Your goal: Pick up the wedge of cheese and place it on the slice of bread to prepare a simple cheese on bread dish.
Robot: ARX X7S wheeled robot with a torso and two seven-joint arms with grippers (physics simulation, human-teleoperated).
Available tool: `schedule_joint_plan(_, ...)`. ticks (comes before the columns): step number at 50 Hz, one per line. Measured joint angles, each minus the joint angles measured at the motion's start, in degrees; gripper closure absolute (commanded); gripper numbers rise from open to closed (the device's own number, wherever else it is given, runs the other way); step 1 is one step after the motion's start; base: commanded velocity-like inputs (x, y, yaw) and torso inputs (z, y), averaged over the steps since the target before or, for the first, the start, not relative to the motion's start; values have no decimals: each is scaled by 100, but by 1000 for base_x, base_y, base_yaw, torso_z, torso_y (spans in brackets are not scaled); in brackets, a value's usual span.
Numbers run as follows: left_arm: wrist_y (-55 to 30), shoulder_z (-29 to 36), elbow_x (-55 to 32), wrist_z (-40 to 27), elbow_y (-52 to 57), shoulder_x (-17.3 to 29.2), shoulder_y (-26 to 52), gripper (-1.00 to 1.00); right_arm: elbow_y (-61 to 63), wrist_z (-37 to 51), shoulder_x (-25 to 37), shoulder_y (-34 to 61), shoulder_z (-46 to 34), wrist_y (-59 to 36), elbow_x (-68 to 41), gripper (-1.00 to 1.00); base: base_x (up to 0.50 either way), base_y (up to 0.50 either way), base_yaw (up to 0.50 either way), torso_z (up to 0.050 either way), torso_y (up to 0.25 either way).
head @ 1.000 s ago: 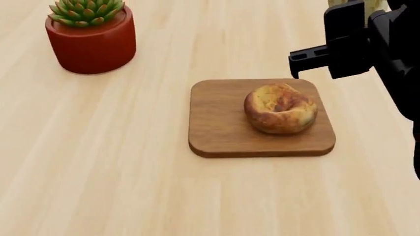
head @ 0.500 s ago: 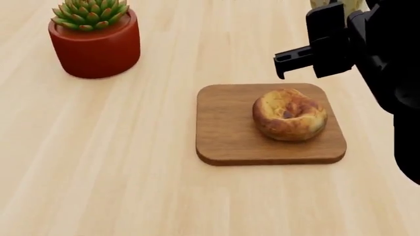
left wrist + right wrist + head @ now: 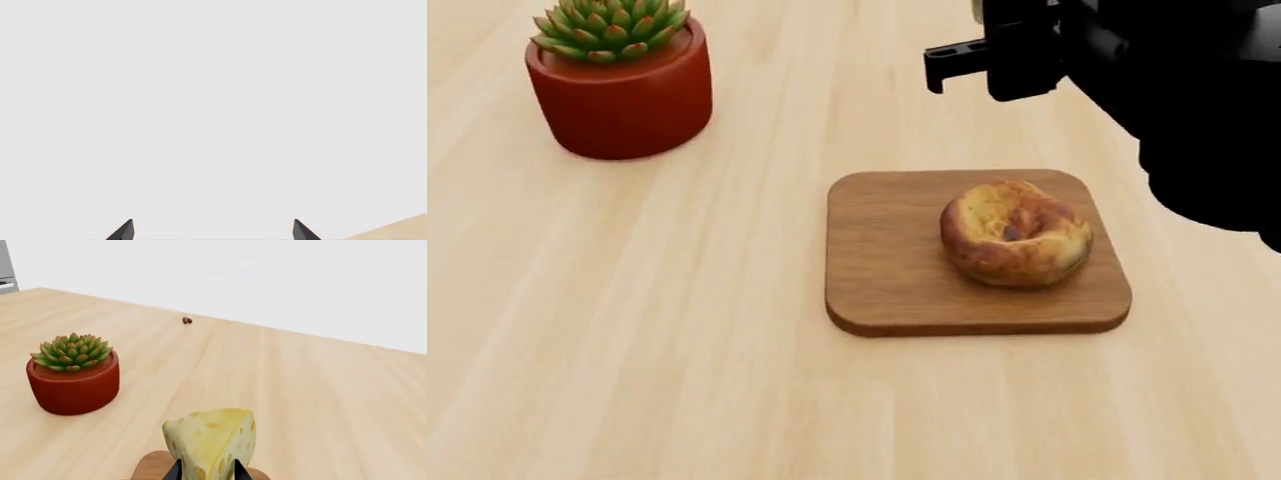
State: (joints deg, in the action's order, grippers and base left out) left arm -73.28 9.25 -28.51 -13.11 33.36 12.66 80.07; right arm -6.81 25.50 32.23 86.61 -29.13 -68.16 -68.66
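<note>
Gripping state, right: the wedge of cheese (image 3: 212, 442) is held between the closed fingers of the right gripper (image 3: 207, 471), clamped low on its two flat side faces; only the fingertips are seen in the right wrist view.
Cheese position: the wedge is carried in the air above the table (image 3: 667, 330), beyond the far edge of the wooden board (image 3: 888, 260); in the head view it is hidden behind the right arm.
Cheese handling: the wedge is judged light, fairly stiff and smooth-faced, so slipping under a weak grip is considered possible; denting under excess force is also considered possible.
Recommended hold: the flat side faces are preferred, as now taken; the curved rind and the thin tip are to be avoided.
Slice of bread (image 3: 1016, 232): it is seated on the right half of the board, nothing on top of it; it is judged soft and springy, with a rounded crown and central dimple on which the wedge may tip.
Gripping state, left: the left gripper (image 3: 212, 231) is seen with its two tips well apart and nothing between them.
Succulent pot (image 3: 619, 82): it is placed well apart from the board, at the far left.
</note>
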Motion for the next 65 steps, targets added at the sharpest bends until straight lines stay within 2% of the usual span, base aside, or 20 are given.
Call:
schedule_joint_plan(16,-49,-16,-77,-50,31,16,22,-100,-1604,-1120,-445,182,-598,755,824,100,0,0,0,0,0)
schedule_joint_plan(29,-52,-1,-121,-86,23,36,27,-100,-2663,-1652,-759,129,-899,1219,1228,100,0,0,0,0,1)
schedule_joint_plan(45,-15,-6,-165,-131,-3,49,29,-100,-3759,-2160,-1089,172,-1200,1665,1630,100,0,0,0,0,0)
schedule_joint_plan(65,0,-14,-233,-192,-8,67,37,-100,-4356,-2370,-1267,113,-1334,1830,1792,100,0,0,0,0,1)
